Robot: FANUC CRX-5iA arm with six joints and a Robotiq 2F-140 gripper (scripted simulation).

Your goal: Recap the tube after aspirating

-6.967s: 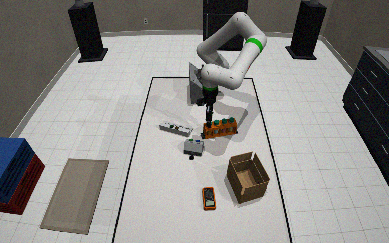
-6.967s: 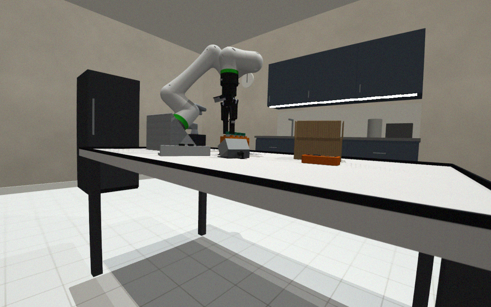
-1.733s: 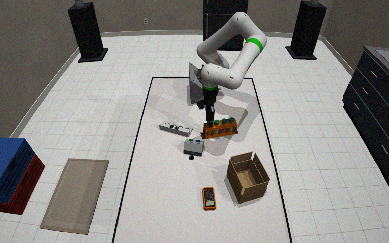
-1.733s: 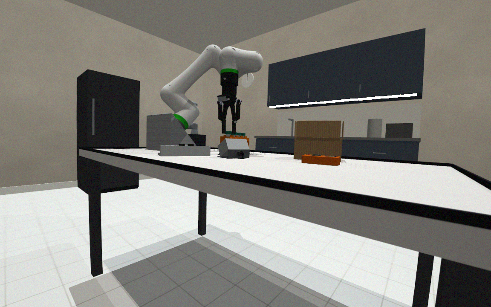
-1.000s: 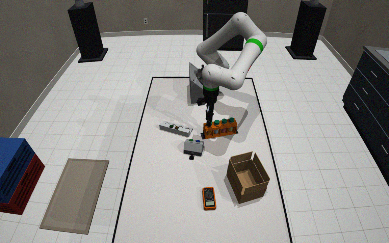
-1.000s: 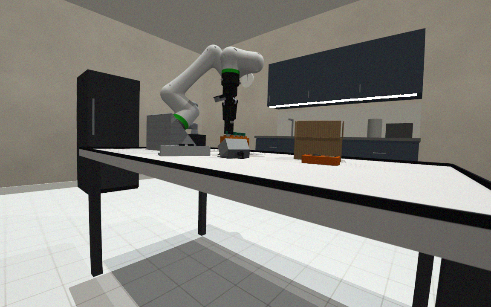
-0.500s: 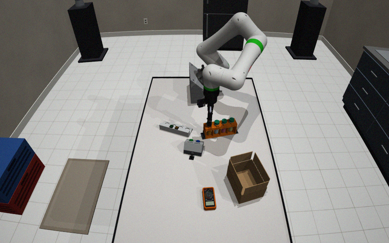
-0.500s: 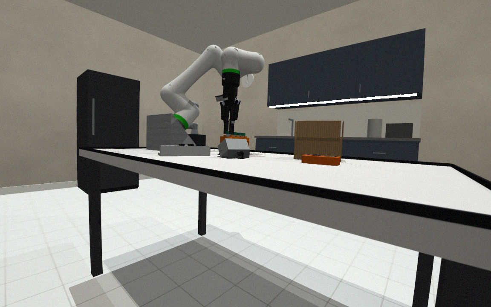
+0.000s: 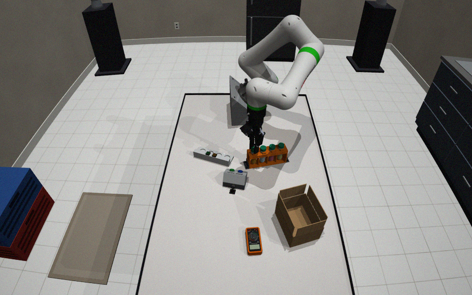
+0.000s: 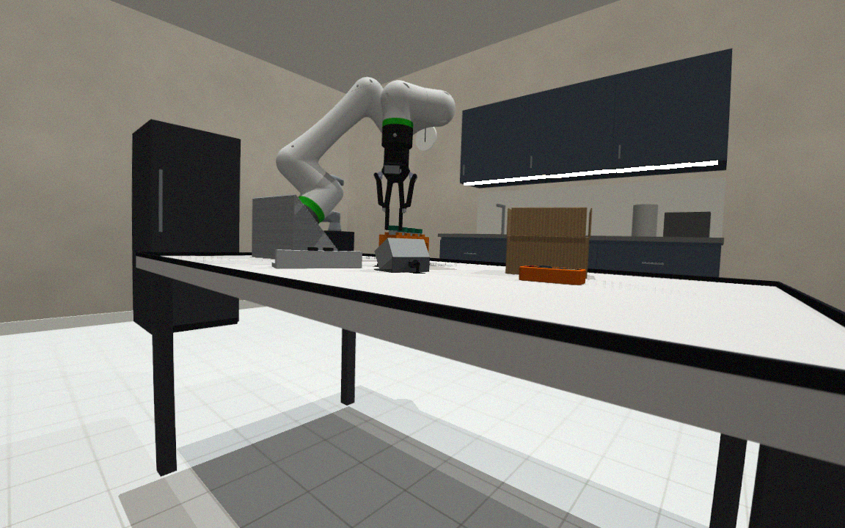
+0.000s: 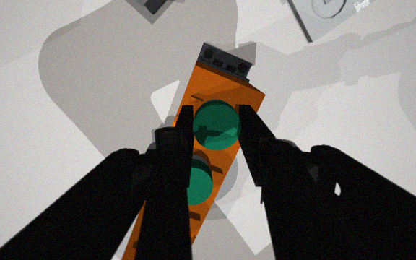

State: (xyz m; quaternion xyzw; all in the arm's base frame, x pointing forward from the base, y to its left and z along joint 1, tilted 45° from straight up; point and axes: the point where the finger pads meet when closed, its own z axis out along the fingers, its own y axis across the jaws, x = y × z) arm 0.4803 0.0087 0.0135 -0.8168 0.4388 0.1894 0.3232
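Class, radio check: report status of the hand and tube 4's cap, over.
Hand shut on tube 4's cap, fingers either side. Cap sits over its tube in the orange rack. Neighbouring cap close beside; nothing blocking.

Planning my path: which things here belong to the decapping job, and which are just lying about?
Job: orange tube rack, green round cap gripped by the end effector, grey cap tray, grey key housing.
Lying about: open cardboard box, orange multimeter, blue-and-red crates, tan floor mat.
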